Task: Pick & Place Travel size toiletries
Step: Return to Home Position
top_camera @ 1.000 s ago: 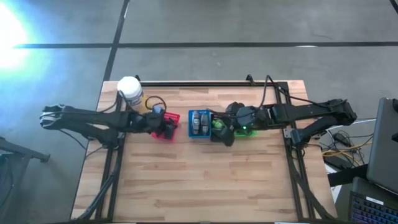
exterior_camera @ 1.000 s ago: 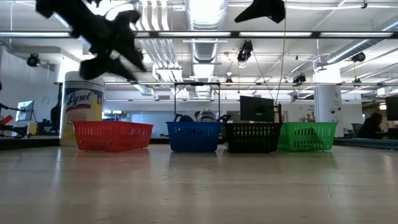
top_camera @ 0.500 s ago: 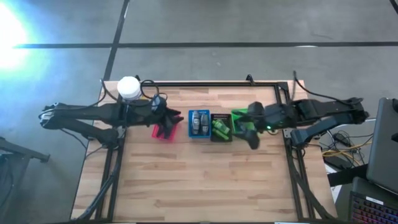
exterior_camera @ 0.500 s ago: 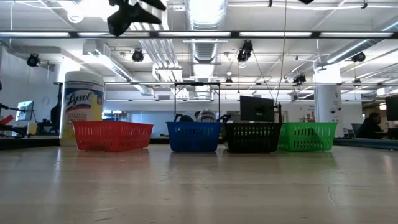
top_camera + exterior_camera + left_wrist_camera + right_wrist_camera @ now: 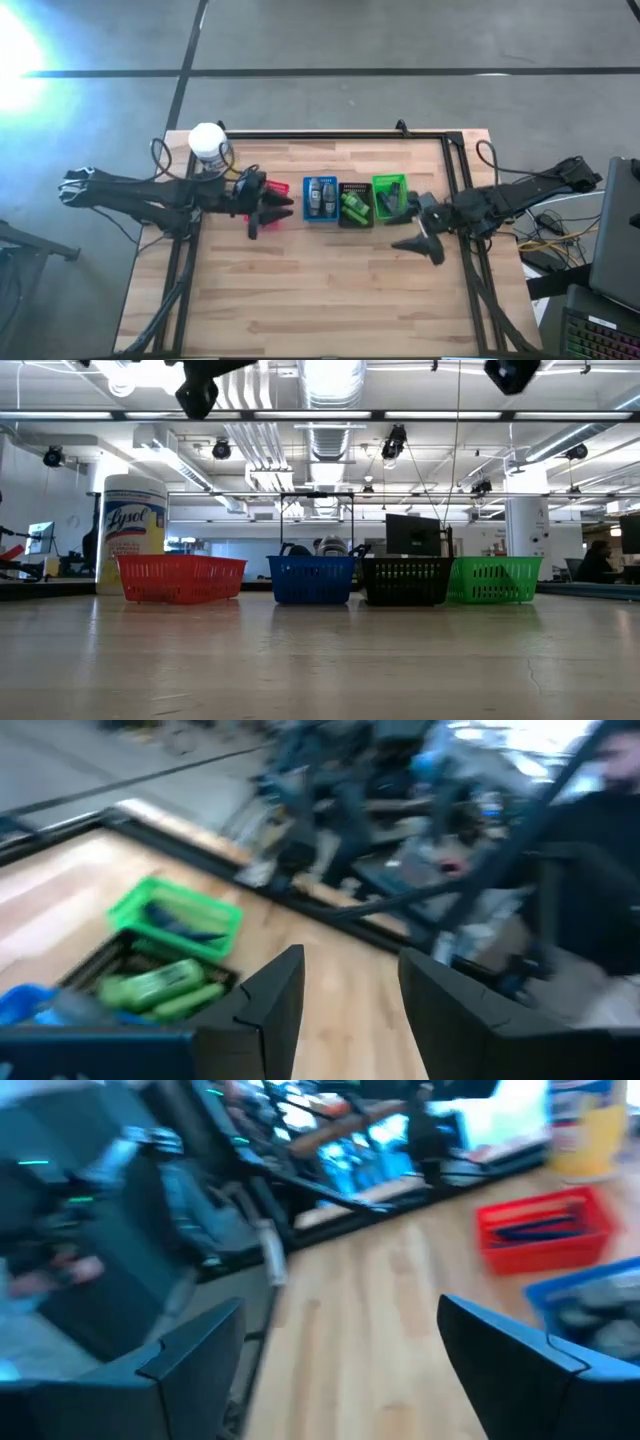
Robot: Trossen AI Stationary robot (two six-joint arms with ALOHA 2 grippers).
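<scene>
Four slotted baskets stand in a row on the wooden table: red [image 5: 272, 198], blue [image 5: 320, 198], black [image 5: 355, 204] and green [image 5: 388, 194]. Grey oval bottles [image 5: 320, 194] lie in the blue one, green bottles [image 5: 352, 206] in the black one, and dark items [image 5: 180, 925] in the green one. My left gripper [image 5: 275, 210] hangs open and empty above the red basket. My right gripper [image 5: 420, 245] is open and empty, just off the green basket's near right side. Both show empty in their wrist views, left [image 5: 350, 990] and right [image 5: 340, 1340].
A yellow jar with a white lid [image 5: 208, 145] stands at the table's far left corner, behind the red basket [image 5: 180, 578]. Bare wood [image 5: 320, 290] fills the near half of the table. A dark frame rail [image 5: 330, 133] runs along the far edge.
My left gripper has risen from the red basket and now hangs high above it. My right gripper has gone from over the black basket toward the table's right and near edges, past the green basket. The baskets have stayed put.
</scene>
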